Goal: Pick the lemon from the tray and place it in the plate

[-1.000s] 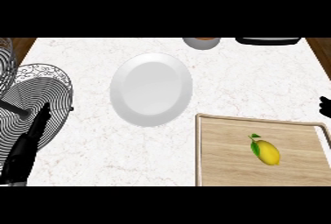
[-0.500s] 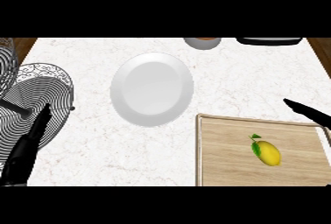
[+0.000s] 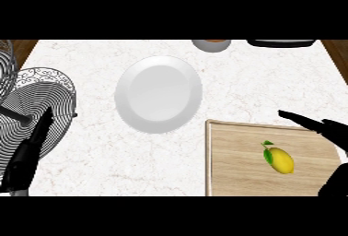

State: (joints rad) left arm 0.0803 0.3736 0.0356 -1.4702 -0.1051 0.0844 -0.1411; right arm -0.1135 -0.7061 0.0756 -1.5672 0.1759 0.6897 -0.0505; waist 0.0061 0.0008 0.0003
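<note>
While the lemon (image 3: pixel 281 160) lies on the tray (image 3: pixel 231 152) (near right), my right hand (image 3: pixel 319 125) hovers beside it, fingers apart; the plate (image 3: pixel 158 94) sits far left.

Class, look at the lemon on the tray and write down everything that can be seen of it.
The lemon is bright yellow, oval, with a pointed lower tip and two small green leaves at its upper left end. It lies on its side, tilted, around the middle of the pale wooden tray, touching only the tray. The right robot hand reaches over the tray's upper right corner, fingers straight, apart from the lemon. The white plate lies up and left.
</note>
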